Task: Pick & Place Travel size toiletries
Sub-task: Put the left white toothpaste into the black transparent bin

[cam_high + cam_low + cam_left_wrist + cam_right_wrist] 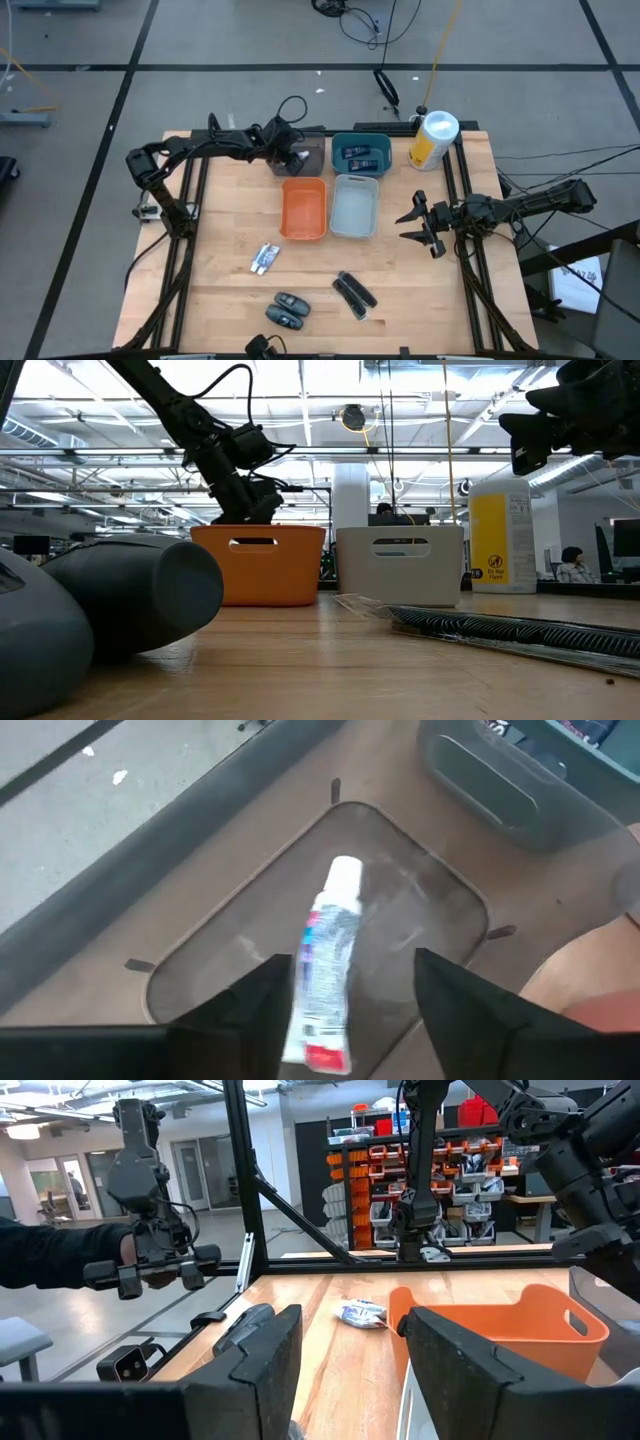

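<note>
The left wrist view shows a white tube (328,970) between the left gripper's (345,982) released jaws over the grey bin (215,955); the right gripper (420,222) waits released.

Prob. robotics lab/workshop, open ceiling w/ strip lights (90,420), parts-bin shelves (480,1180), concrete floor (100,40)

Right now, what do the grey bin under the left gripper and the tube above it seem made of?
The grey bin looks like moulded plastic, matt with rounded corners. The tube between the left gripper fingers looks like soft glossy plastic or laminate with printed labelling and a white cap; uncertain.
</note>
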